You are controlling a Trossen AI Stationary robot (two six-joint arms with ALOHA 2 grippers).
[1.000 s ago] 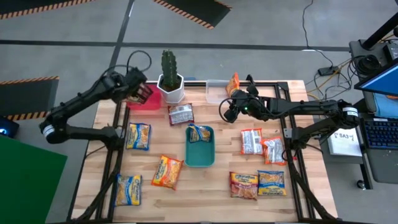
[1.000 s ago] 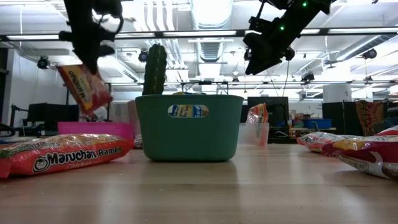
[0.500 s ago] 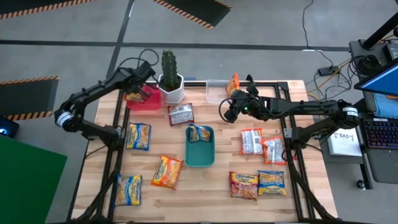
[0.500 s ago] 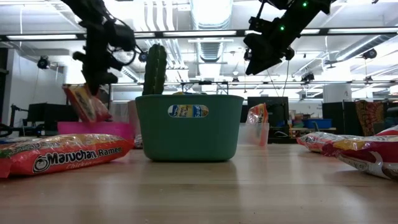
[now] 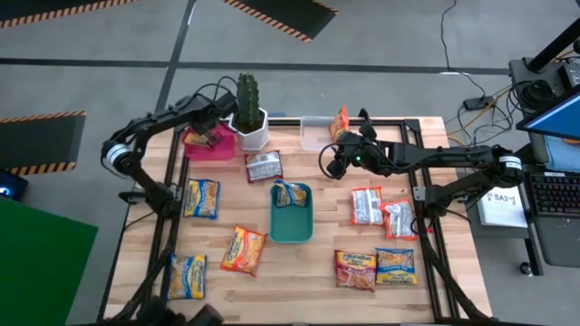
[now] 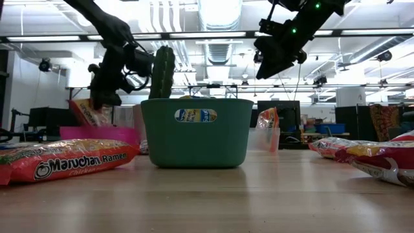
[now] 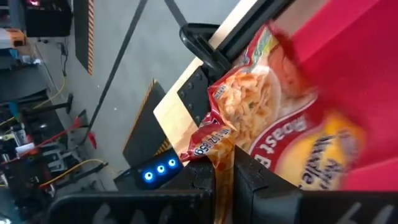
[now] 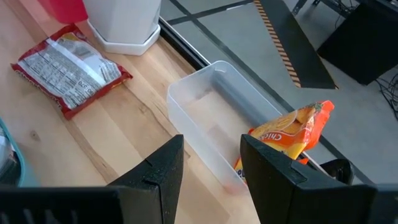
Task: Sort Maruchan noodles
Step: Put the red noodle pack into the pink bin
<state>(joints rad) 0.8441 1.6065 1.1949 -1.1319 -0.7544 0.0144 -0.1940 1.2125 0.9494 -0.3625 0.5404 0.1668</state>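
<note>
In the upper left of the high view, the left gripper hangs over the pink tray, its fingers pinched tight on the edge of an orange-red packet whose body is already down inside the tray's red walls. The right gripper waits above the table in the upper middle of that view, beside the clear tray, its jaws standing partly apart with nothing between them. An orange packet leans upright at the far end of that clear tray.

The other noodles are spread over the wooden table: one in the green tray at centre, a white-red packet above it, yellow-blue ones at left and lower left, and a cluster at right and lower right.

The likeliest trouble is at the release. The held packet looks tilted against the tray wall rather than flat, so if the fingers part where they are it could prop up on the rim or slide over the table edge (the tray sits close to it). The cactus in its white pot stands just beside the gripper, and a careless lift could brush it.

The left wrist view is blurred, so only scraps of the label's print can be made out. From above, the gripper covers most of the packet, and how much of it rests on the tray floor cannot be told.
</note>
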